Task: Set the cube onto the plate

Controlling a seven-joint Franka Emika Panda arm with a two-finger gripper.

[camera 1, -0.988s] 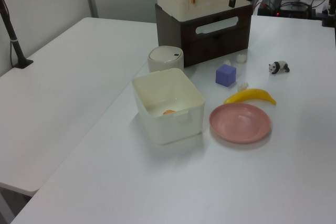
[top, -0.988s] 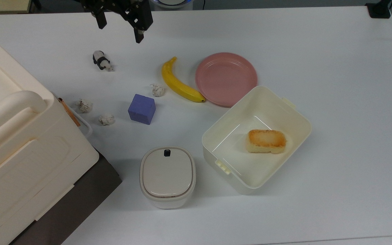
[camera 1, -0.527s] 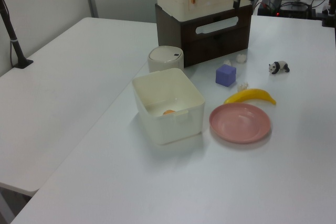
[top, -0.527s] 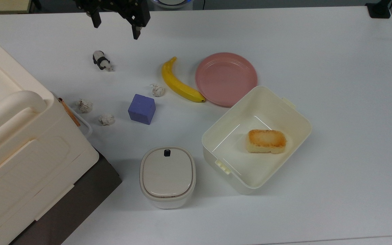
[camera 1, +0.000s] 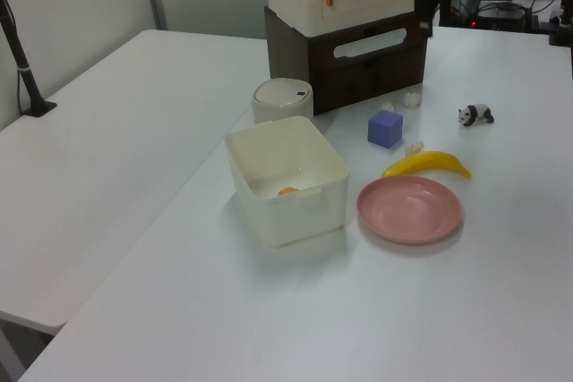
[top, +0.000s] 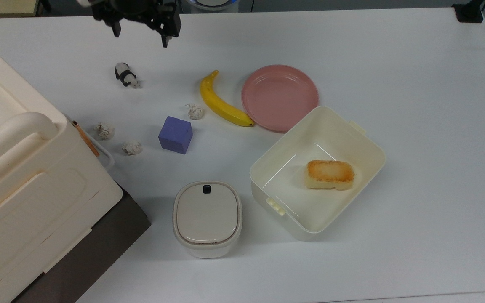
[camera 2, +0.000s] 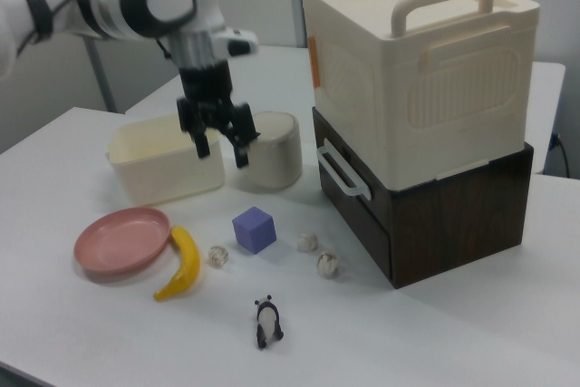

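Resting unlabelled, cube [top: 175, 135] sits apart from plate [top: 280, 97].

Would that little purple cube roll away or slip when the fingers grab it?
Probably not. The cube sits flat on the table, so it shouldn't roll. Its matte, plain faces look easy to pinch, and it seems light.

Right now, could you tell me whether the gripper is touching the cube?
Apart. In the top view the open gripper hangs near the table's far edge, with bare table and the panda figure between it and the cube.
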